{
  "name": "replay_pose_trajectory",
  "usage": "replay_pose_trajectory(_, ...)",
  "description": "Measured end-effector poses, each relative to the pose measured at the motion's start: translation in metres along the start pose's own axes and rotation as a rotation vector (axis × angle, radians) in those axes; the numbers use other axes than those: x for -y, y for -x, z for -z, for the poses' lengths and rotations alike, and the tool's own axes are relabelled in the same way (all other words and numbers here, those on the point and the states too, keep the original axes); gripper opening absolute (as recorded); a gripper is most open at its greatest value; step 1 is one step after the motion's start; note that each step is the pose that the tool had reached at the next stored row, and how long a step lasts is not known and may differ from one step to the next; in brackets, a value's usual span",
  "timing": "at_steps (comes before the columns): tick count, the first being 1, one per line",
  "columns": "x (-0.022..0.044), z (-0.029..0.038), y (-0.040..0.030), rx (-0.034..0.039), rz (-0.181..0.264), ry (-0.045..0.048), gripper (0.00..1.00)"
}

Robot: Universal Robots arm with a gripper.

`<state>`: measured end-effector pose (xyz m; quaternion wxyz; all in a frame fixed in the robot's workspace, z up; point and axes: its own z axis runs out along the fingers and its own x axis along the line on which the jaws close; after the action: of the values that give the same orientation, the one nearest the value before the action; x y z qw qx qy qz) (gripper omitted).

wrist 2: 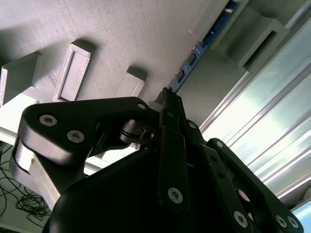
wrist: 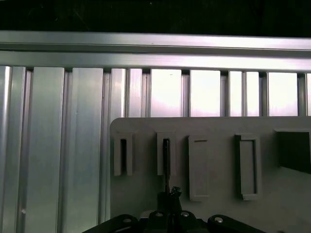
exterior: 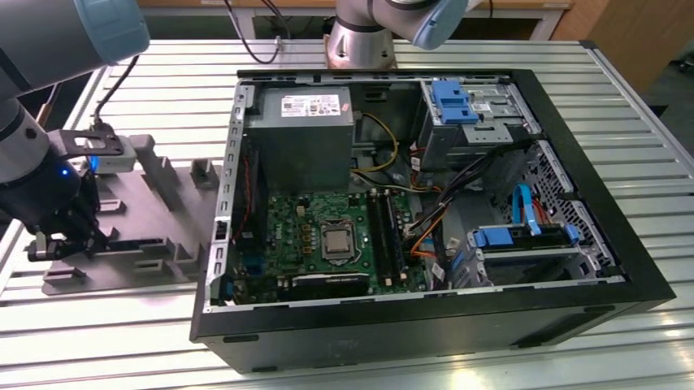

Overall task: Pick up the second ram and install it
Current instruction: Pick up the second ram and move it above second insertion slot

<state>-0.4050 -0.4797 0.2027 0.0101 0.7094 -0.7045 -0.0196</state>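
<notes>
The second ram [wrist 2: 204, 43] is a thin blue-green stick seen edge-on, standing in a slotted post of the grey fixture plate [wrist 2: 121, 34]. In the first wrist view the second ram [wrist: 166, 160] runs as a dark line from that post down to my gripper [wrist: 170, 193]. The black fingers of my gripper [wrist 2: 167, 99] are closed together on the stick's near part. In the exterior view my gripper [exterior: 67, 244] sits low over the fixture plate [exterior: 146, 207] at the exterior view's left.
An open computer case [exterior: 434, 329] lies to the exterior view's right of the fixture. Its green motherboard has long black slots [exterior: 386, 236] beside the processor socket. Upright posts [wrist: 248, 167] rise from the fixture. The table is ribbed aluminium [wrist: 43, 145].
</notes>
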Motion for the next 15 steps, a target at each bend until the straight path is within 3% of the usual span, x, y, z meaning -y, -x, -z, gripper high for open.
replay_pose_trajectory(15, -0.0005, 0.0128, 0.0002, 0.0001, 0.0, -0.0001, 0.12)
